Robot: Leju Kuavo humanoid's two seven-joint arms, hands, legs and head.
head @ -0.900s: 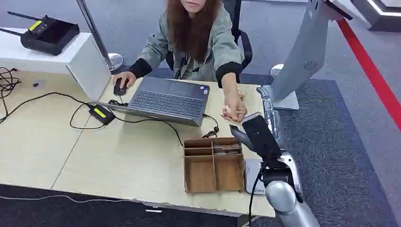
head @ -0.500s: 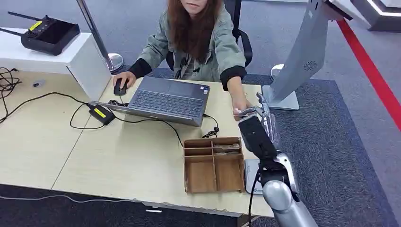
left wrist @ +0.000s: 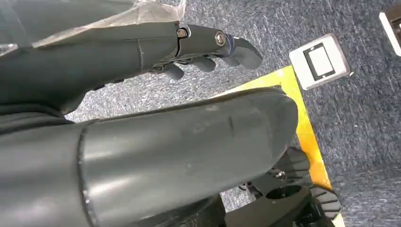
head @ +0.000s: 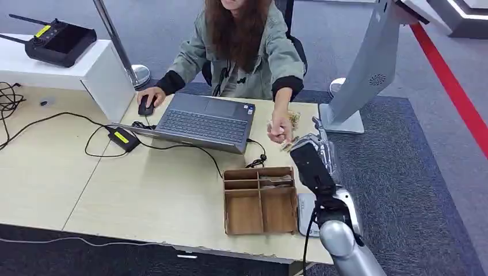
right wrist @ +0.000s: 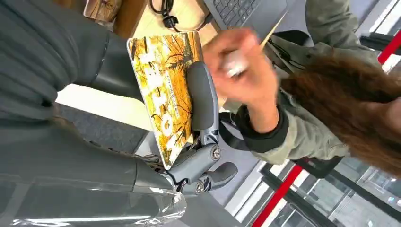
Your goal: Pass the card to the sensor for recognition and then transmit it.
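Right wrist view: right hand (right wrist: 198,142) grips card (right wrist: 165,90), finger laid across its printed yellow face. Person's hand (right wrist: 241,61) just beyond card edge, blurred; contact cannot be told. Head view: right hand (head: 313,155) raised over desk (head: 144,195) edge, past wooden tray (head: 260,199). Left hand (left wrist: 208,47) hangs over carpet, fingers loosely curled, holding nothing.

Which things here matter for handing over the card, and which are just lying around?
Part of the job:
- card, held in the right hand
- person's hand near it
- white sensor beside the tray

Lying about:
- laptop
- mouse
- wooden tray
- black controller
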